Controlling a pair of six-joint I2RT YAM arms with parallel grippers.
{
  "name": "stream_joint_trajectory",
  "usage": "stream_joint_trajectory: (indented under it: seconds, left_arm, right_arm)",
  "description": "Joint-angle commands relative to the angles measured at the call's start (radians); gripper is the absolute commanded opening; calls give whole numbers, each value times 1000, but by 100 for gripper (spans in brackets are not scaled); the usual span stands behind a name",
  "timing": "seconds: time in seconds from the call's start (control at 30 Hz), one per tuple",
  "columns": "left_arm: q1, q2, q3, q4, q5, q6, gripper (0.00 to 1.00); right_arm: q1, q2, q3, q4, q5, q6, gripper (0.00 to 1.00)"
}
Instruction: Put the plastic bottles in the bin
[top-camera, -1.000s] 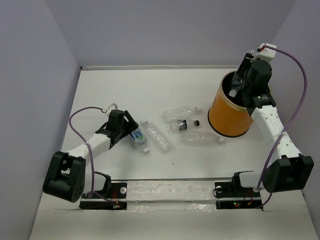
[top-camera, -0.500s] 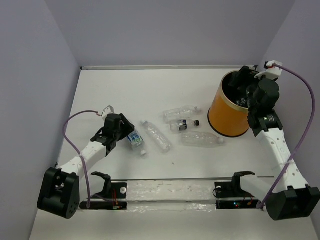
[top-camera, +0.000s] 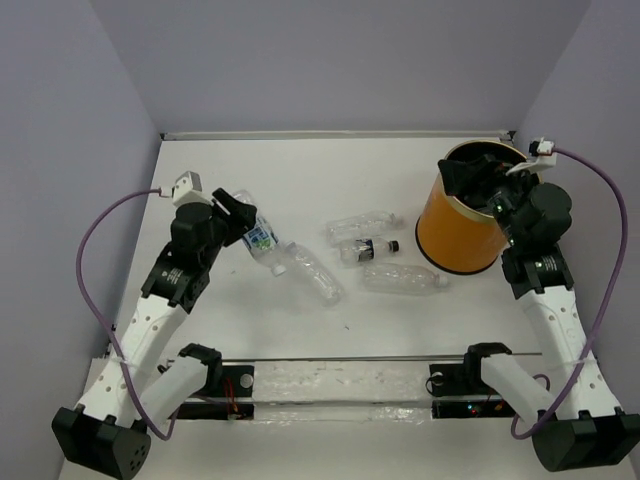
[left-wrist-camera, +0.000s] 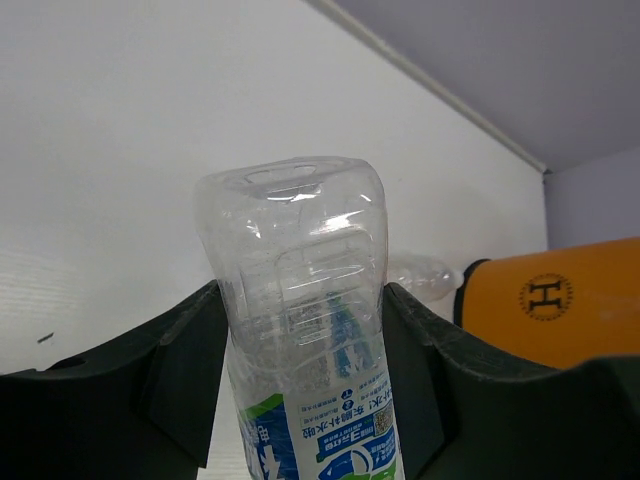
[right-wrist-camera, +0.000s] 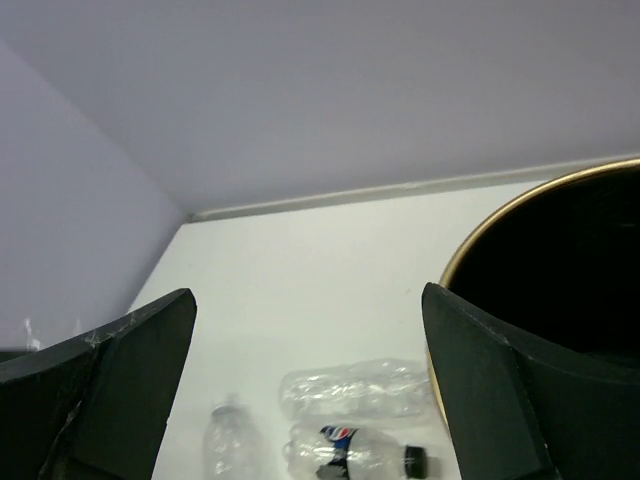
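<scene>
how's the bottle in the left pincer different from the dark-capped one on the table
The held bottle is clamped between the fingers of the left pincer; the dark-capped bottle lies loose on its side on the table. The held bottle has a white label with blue and green print; the dark-capped bottle has a dark label with a round logo. Both are small, clear plastic, and both are outside the bin.

white table (top-camera: 330, 180) w/ lilac walls (top-camera: 350, 60)
</scene>
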Motion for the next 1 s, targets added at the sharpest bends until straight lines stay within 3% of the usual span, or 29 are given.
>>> stream_joint_trajectory:
  seconds: [0.0, 0.1, 0.27, 0.43, 0.63, 0.8, 0.97]
  left_arm:
    - [-14, 14, 186, 11, 58, 34, 4]
    - [-58, 115, 327, 35, 50, 54, 4]
    - [-225, 261, 580, 102, -38, 89, 4]
    - [-392, 487, 801, 179, -130, 152, 4]
    - [-517, 809, 1210, 264, -205, 250, 4]
    - [-575, 1083, 1476, 343, -211, 263, 4]
    - [-630, 1247, 1644, 480, -276, 333, 5]
  right_arm:
    - [33, 25, -63, 99, -279, 157, 100]
    - [132, 6, -95, 50, -233, 113, 95]
    - [220, -144, -270, 35, -223, 104, 65]
    - [260, -241, -442, 42, -305, 153, 47]
    - [279, -335, -553, 3, -455, 156, 46]
    - [288, -393, -620, -60, -526, 127, 38]
    - [288, -458, -665, -92, -596, 148, 34]
